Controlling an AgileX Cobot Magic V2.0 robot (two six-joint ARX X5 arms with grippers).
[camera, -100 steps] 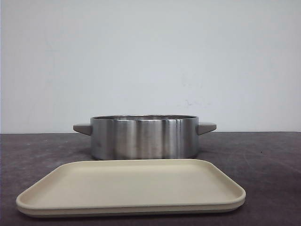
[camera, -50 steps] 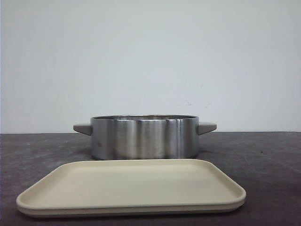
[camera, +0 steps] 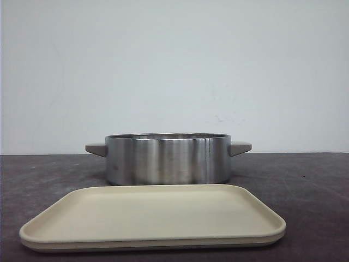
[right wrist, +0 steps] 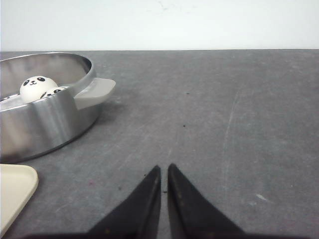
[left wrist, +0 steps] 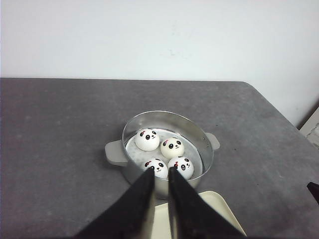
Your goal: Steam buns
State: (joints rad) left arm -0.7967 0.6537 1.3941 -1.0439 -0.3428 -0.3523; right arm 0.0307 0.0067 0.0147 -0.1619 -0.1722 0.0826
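A dark grey table (camera: 311, 185) runs back to a plain white wall. I see all four buns (left wrist: 165, 154) seated inside the steel steamer pot (camera: 167, 159), behind the bare beige tray (camera: 152, 215). The left gripper (left wrist: 160, 177) and right gripper (right wrist: 164, 174) each show fingers nearly together, holding nothing. Loading looks complete; I would keep both arms withdrawn, clear of the pot handles.

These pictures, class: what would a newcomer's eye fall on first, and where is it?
Four white panda-faced buns sit together inside the steel steamer pot at the middle of the dark table. In front of the pot lies an empty beige tray. Each black tool, left and right, hangs closed, holding nothing.
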